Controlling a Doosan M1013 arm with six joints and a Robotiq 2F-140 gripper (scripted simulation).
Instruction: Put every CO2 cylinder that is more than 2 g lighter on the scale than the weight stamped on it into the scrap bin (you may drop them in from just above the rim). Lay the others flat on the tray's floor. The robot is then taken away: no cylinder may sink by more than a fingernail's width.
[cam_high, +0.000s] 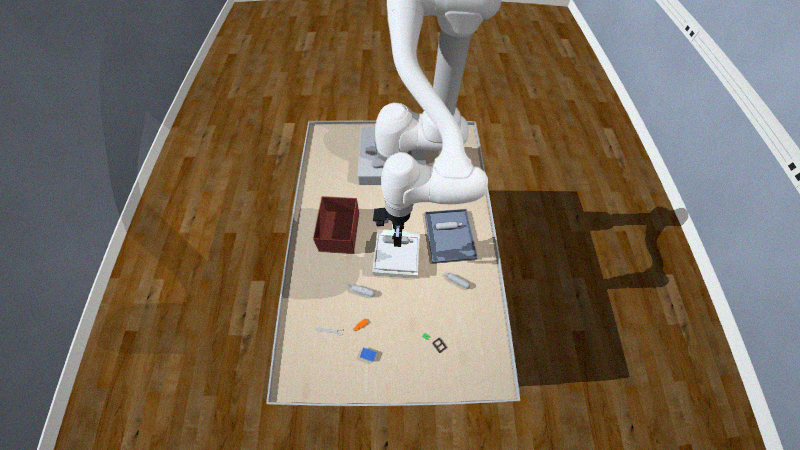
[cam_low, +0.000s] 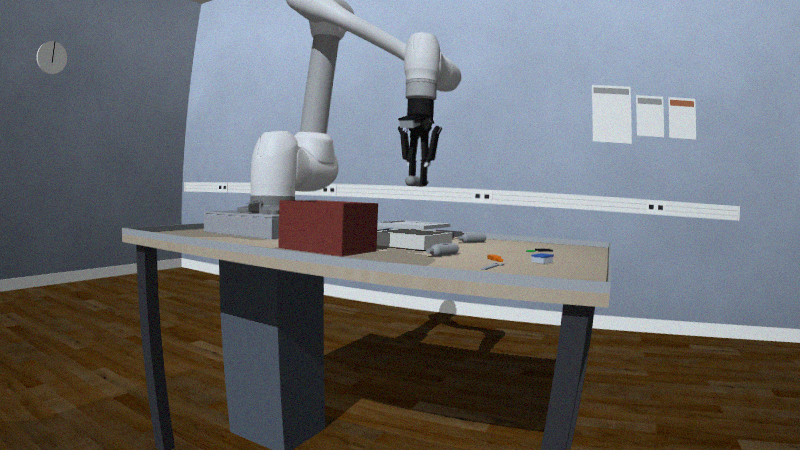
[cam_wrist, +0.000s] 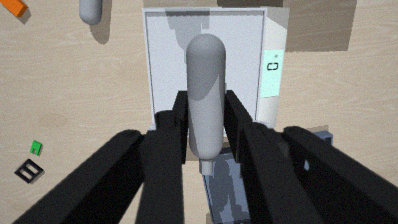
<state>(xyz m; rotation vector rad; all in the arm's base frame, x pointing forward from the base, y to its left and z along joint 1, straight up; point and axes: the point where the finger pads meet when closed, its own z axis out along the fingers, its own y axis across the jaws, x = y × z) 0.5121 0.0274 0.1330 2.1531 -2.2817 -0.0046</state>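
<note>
My gripper (cam_high: 397, 237) is shut on a grey CO2 cylinder (cam_wrist: 205, 97) and holds it level, high above the white scale (cam_high: 397, 254). The side view shows the gripper (cam_low: 416, 177) well clear of the table. In the wrist view the scale's plate (cam_wrist: 205, 65) lies bare under the cylinder, with its green display (cam_wrist: 272, 72) at the right. The red scrap bin (cam_high: 336, 223) stands left of the scale. The dark grey tray (cam_high: 450, 235) stands to the right, with one cylinder (cam_high: 450, 225) lying flat in it. Two more cylinders (cam_high: 361, 289) (cam_high: 457, 280) lie on the table in front.
The arm's grey base (cam_high: 369, 162) is behind the scale. Small items lie toward the front of the table: an orange piece (cam_high: 361, 324), a blue block (cam_high: 368, 354), a wrench (cam_high: 330, 330), a green chip (cam_high: 426, 335) and a black frame (cam_high: 439, 345).
</note>
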